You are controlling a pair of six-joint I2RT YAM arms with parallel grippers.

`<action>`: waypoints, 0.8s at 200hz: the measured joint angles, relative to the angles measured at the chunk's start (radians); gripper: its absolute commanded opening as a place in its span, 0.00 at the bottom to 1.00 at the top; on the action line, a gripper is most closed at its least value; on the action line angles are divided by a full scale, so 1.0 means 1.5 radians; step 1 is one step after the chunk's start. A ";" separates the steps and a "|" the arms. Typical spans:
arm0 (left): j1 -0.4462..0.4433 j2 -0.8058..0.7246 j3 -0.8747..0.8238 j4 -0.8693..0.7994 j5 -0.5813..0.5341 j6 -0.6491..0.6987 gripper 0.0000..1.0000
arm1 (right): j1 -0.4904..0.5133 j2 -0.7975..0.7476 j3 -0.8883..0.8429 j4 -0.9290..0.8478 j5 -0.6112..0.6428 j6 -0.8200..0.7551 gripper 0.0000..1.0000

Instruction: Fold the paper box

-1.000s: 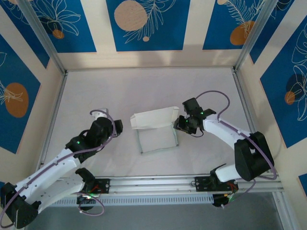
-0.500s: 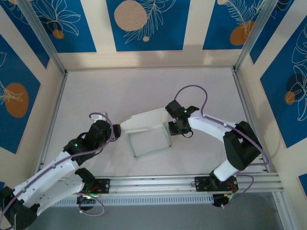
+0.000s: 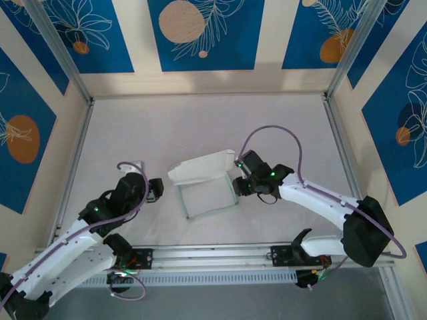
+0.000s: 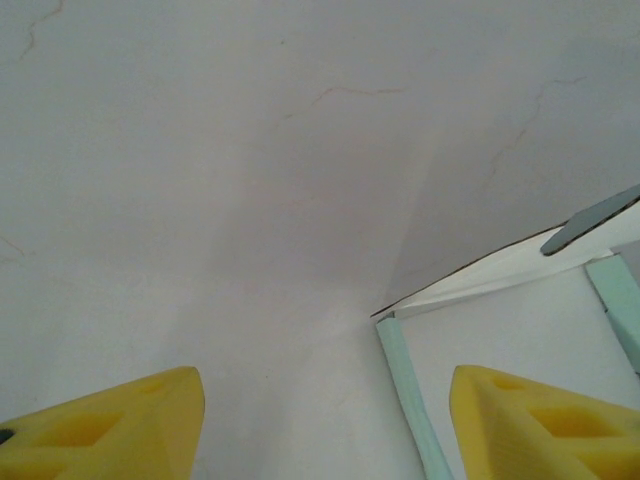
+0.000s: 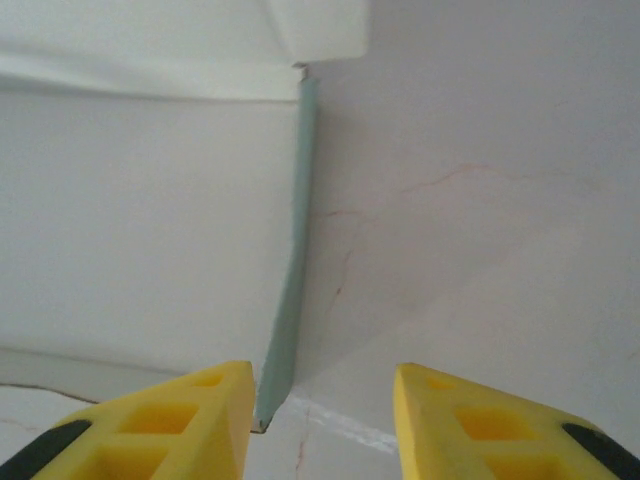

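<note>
The paper box (image 3: 208,199) lies mid-table as a shallow open tray of white card with pale green side walls. Its lid flap (image 3: 202,168) stands raised along the far edge. My left gripper (image 3: 157,189) is just left of the box, open. In the left wrist view the left gripper (image 4: 325,432) has the box's left wall (image 4: 408,395) ahead, nearer its right finger (image 4: 540,425). My right gripper (image 3: 237,185) is at the box's right side, open. In the right wrist view the right gripper (image 5: 322,420) has the near end of the right wall (image 5: 288,310) beside its left finger (image 5: 160,425), not pinched.
The white table top (image 3: 200,127) is fenced by metal rails (image 3: 73,167) on both sides and a rail along the near edge (image 3: 220,257). Blue and cream patterned walls stand behind. Faint cracks mark the surface.
The right gripper moved left against the box's right side, sliding the box a little left and nearer. The left arm drew back toward the near left, its jaws narrowing slightly.
</note>
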 measured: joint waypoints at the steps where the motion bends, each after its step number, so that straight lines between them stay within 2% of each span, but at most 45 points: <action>1: 0.000 0.000 0.000 0.000 0.000 -0.001 0.62 | 0.001 0.002 0.000 0.000 0.000 -0.001 0.43; 22: 0.000 0.002 -0.001 0.002 0.010 0.002 0.59 | 0.012 0.045 0.009 0.003 -0.003 -0.016 0.43; 78: 0.000 0.027 -0.010 0.025 0.041 0.002 0.59 | 0.024 0.183 0.068 0.035 -0.007 -0.007 0.42; 114: 0.000 0.027 -0.012 0.032 0.043 0.002 0.60 | 0.025 0.237 0.087 0.036 0.023 0.006 0.37; 160: 0.000 0.028 -0.017 0.046 0.043 0.002 0.60 | 0.024 0.250 0.104 0.035 0.047 0.016 0.26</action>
